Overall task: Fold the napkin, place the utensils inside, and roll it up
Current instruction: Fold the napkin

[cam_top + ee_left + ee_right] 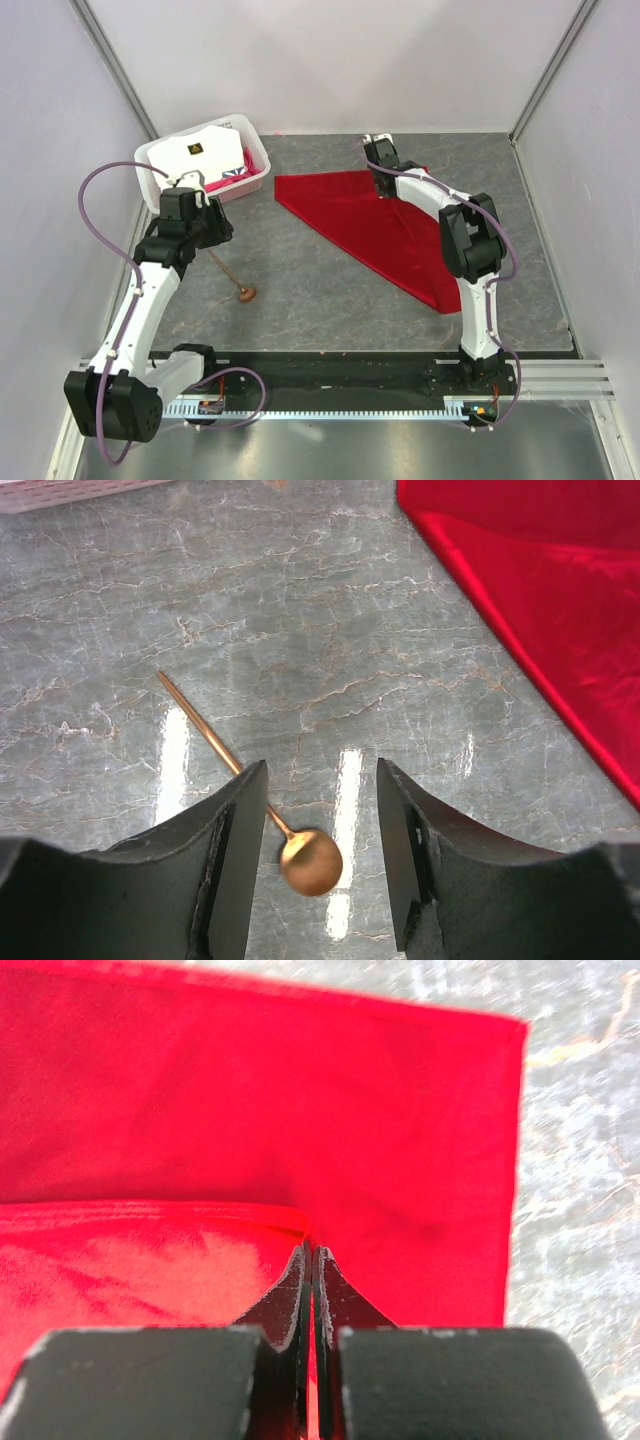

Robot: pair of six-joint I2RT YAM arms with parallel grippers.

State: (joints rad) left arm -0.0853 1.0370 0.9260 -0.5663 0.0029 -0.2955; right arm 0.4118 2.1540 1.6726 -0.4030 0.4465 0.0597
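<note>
Grey marbled tabletop (330, 290) between pale walls (330, 60); left gripper (322, 775) spread above small brown wooden spoon (310, 862), right gripper (311, 1252) pinching red cloth napkin (250, 1110).

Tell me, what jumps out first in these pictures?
The big red napkin grabs the eye, lying right of the middle of the table, a corner of its folded-over layer pinched in the shut right gripper. Left of it, a small wooden spoon lies beneath the open left gripper.

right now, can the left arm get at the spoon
Probably yes. The left arm has its fingers open well above the spoon, whose bowl lies on the table. Nothing covers the spoon or leans against it.
</note>
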